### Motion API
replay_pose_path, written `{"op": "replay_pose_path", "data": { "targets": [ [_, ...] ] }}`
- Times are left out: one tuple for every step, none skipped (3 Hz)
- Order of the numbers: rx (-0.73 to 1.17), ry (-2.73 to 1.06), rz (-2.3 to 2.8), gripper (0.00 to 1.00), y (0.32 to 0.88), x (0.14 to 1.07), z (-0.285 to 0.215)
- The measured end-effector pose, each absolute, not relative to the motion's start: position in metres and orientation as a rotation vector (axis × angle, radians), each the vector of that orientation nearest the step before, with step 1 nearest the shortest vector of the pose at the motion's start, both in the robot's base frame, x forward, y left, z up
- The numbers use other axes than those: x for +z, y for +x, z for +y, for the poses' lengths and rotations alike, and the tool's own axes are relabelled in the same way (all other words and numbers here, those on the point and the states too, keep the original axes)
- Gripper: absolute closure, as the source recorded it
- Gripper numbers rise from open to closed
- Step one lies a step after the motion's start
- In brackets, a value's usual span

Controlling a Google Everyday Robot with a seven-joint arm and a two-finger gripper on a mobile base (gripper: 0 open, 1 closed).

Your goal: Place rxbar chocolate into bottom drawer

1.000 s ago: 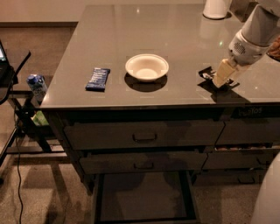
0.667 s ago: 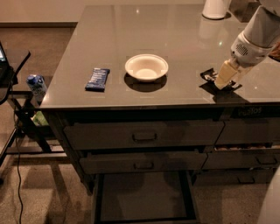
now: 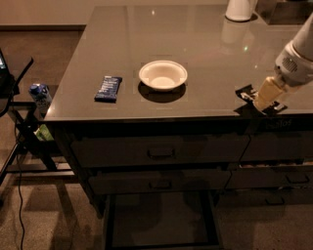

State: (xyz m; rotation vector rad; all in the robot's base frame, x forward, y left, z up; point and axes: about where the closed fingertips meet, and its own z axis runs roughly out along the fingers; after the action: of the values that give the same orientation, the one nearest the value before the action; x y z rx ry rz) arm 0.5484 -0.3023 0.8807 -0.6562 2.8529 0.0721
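The countertop (image 3: 195, 39) gleams, glossy and smooth, throwing back the ceiling lights and the white jug (image 3: 239, 9) at the back. The bowl (image 3: 163, 74) looks smooth with a soft sheen, plastic or paper, hard to call. The blue bar (image 3: 108, 88) shows a faint foil shine on its wrapper. At the front right edge, the gripper (image 3: 261, 100), cream and matt below a smooth white plastic arm shell (image 3: 296, 61), holds the chocolate bar (image 3: 246, 93), whose black wrapper looks dull. The drawer fronts (image 3: 161, 151) are matt grey, and the open bottom drawer (image 3: 159, 219) is flat and matt inside. The floor (image 3: 49, 205) is speckled and rough.

black rxbar chocolate (image 3: 246, 93) is held at counter edge in the gripper (image 3: 258, 104); bottom drawer (image 3: 159, 222) stands open.
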Motion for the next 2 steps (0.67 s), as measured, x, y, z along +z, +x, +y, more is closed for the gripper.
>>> {"op": "replay_pose_path", "data": {
  "targets": [
    [0.121,-0.631,2.889,1.00,0.5050,0.8738,-0.3025],
    [0.121,-0.630,2.889,1.00,0.5049,0.8737,-0.3025]
  ]
}}
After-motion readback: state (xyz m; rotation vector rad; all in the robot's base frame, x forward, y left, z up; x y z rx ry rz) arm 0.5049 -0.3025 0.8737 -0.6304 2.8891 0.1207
